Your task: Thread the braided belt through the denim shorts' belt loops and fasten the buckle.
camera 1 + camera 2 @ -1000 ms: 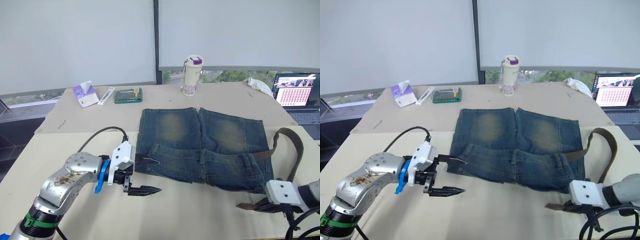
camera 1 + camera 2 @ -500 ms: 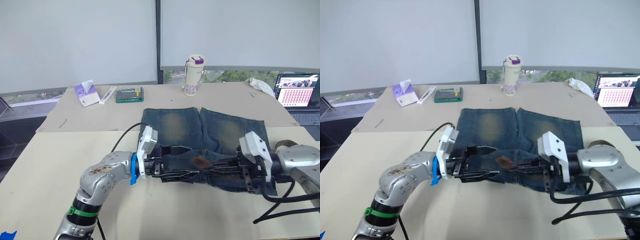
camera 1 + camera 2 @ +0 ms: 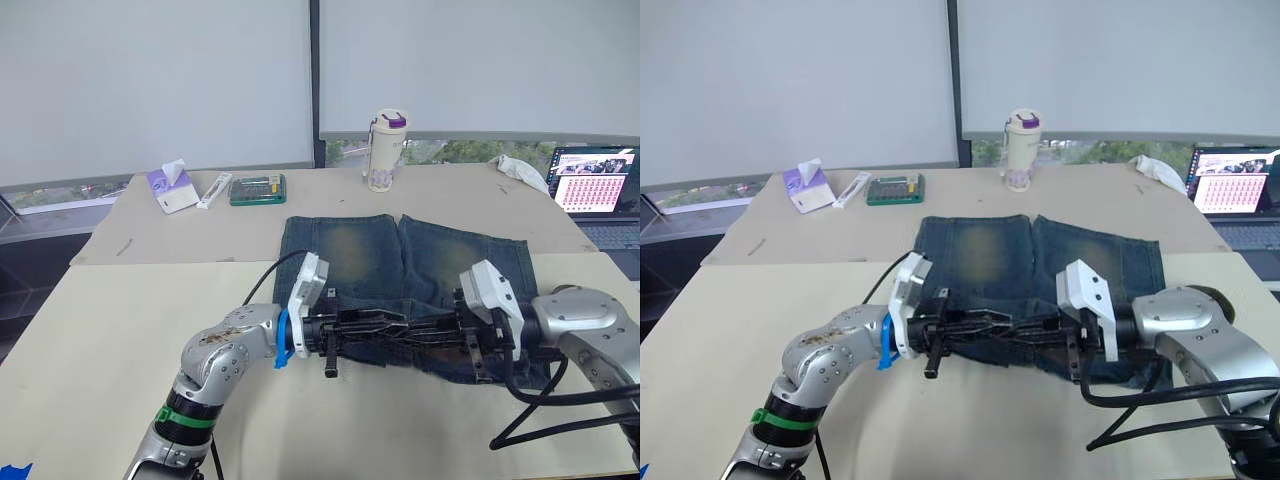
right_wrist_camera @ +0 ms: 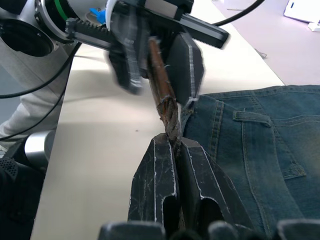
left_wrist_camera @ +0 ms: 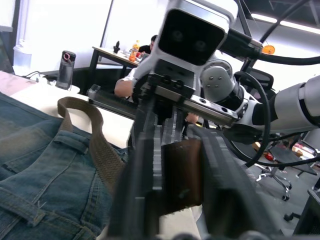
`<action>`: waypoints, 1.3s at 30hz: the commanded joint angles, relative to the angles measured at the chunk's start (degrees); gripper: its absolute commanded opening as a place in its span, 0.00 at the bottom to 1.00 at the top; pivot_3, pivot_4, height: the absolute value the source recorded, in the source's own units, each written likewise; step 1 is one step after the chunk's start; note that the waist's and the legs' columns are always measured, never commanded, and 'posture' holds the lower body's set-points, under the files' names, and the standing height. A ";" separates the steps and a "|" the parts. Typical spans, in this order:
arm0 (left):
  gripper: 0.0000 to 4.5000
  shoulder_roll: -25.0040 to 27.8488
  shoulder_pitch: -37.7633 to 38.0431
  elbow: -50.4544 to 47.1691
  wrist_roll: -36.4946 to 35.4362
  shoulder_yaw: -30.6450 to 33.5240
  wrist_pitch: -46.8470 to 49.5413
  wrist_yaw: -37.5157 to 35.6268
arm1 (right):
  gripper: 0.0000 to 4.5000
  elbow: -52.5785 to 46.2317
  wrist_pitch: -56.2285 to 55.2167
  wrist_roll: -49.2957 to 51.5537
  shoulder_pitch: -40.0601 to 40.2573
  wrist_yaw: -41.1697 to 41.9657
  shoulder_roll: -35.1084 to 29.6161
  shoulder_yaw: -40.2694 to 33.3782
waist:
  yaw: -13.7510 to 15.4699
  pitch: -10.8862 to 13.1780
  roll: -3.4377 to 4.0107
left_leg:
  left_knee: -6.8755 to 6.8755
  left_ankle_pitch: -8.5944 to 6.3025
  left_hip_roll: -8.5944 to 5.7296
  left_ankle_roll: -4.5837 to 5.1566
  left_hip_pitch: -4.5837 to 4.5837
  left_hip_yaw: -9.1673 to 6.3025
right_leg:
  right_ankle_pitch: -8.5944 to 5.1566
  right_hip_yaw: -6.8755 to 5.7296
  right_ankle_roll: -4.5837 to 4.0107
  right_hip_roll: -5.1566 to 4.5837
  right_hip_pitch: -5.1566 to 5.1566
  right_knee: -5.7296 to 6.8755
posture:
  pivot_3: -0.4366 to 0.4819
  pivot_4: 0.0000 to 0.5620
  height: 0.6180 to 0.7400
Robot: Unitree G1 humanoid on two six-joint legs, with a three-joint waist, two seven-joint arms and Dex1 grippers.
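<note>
My right gripper clenched on braided belt tip, left gripper closing round same end — handover above denim shorts waistband, mid-table, for feeding loops.

A tumbler, tissue pack and laptop stand behind.

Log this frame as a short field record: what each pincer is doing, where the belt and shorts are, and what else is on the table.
left pincer: closing round the braided belt
right pincer: shut on the same belt end, facing the left pincer
belt path: strap trails over the denim shorts
shorts: flat on the table, waistband toward the robot
stage: belt end passed between pincers above the waistband
background: bottle, tissue pack, green box, laptop
</note>
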 commanded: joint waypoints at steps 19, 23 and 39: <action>0.00 -17.94 -6.97 8.89 -34.92 20.24 16.33 34.09 | 0.78 -19.61 5.62 32.39 30.04 -41.10 27.24 -14.64 | -0.03 -0.04 -0.05 | -0.04 0.04 0.10 -0.07 -0.37 -0.23 | -0.24 0.08 0.48 0.02 -0.04 0.07 | 0.48 0.27 1.00; 0.00 -17.53 -6.47 8.84 -40.02 20.22 17.69 38.29 | 0.78 -14.92 -0.88 26.82 26.41 -45.24 38.92 -7.97 | -0.18 -0.07 0.01 | -0.04 0.14 0.05 -0.28 -0.33 -0.29 | -0.22 0.05 0.55 0.02 -0.06 0.04 | 0.48 0.27 1.00; 0.00 -16.48 -6.27 8.91 -42.08 18.87 15.37 41.42 | 0.53 -8.93 -10.69 31.32 17.91 -46.23 48.92 -6.75 | -0.76 -0.32 0.41 | -0.13 0.17 -0.10 -0.33 -0.02 -0.35 | -0.12 0.03 0.36 0.04 -0.10 -0.03 | 0.48 0.27 1.00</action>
